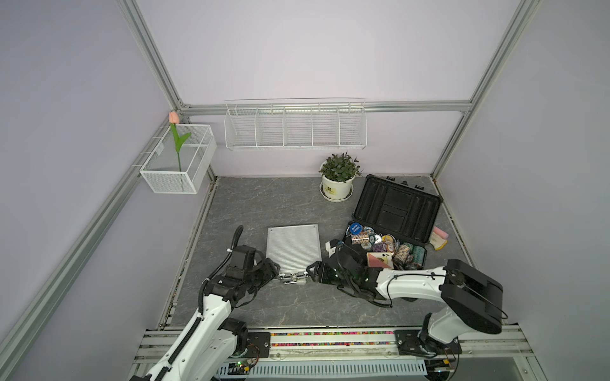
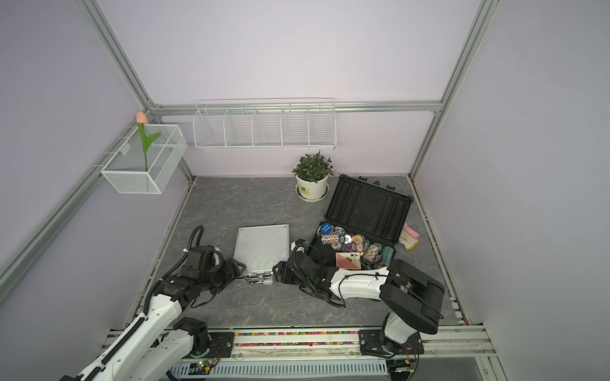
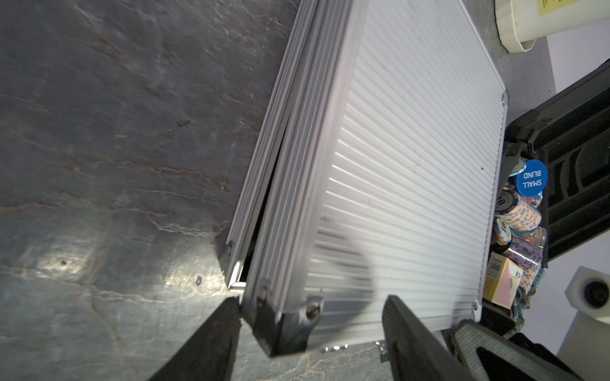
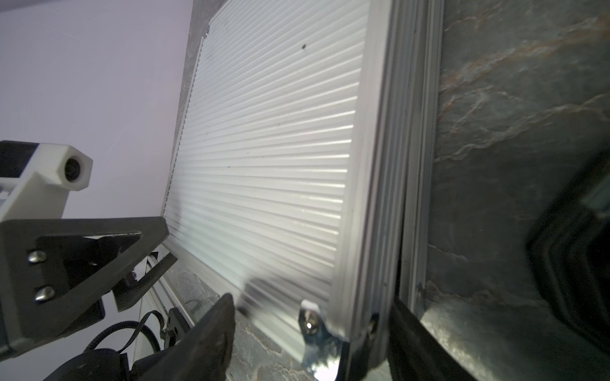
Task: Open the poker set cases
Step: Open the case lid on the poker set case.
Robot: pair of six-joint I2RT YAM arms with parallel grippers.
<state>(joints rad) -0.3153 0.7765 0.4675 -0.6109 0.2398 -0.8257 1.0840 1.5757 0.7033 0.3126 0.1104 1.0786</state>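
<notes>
Two cases. Large dark grey plastic case point(image 1: 397, 211), beyond my right fingers point(image 4: 211, 336): open. Small silver ribbed aluminium case point(image 1: 293, 249), near corners between my left fingers point(image 3: 211, 339) and right, both pairs wide: lid barely ajar, lifting remains.

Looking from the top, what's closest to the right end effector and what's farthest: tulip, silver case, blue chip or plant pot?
1. Silver case, right beside the right end effector.
2. Blue chip, in the open black case.
3. Plant pot, by the back wall.
4. Tulip, up in the corner basket.
</notes>
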